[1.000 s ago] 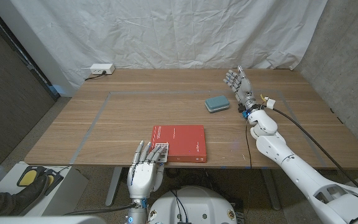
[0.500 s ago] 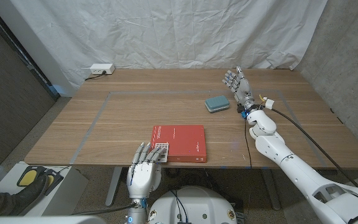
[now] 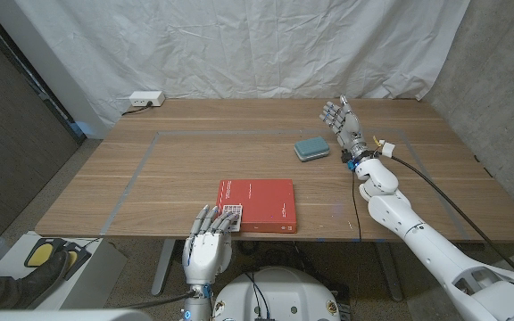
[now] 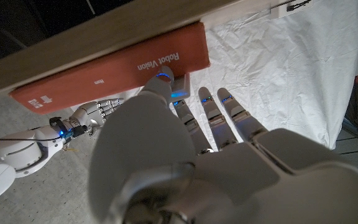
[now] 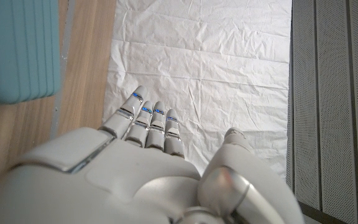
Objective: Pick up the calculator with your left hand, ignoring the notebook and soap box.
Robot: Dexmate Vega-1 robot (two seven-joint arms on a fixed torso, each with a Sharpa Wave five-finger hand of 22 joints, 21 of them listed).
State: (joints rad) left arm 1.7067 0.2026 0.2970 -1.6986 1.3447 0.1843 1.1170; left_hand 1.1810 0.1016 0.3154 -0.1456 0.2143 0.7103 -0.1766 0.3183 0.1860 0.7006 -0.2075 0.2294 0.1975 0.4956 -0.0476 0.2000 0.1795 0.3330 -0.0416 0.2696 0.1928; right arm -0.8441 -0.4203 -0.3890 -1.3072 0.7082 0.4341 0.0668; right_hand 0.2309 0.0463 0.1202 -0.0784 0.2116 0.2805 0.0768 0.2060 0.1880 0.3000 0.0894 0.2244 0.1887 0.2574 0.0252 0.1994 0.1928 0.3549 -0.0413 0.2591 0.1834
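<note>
Head view unchanged: left hand [image 3: 207,242] fingers spread over calculator [image 3: 228,215], holding nothing.

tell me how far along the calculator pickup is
Early. Done: the left hand has reached the table's near edge, its fingers at the small white calculator with dark keys, which lies on the flat red notebook. In hand: nothing looks gripped; the calculator appears to sit on the red notebook. Left: closing on it and lifting. The teal soap box sits untouched near the upright right hand.
</note>
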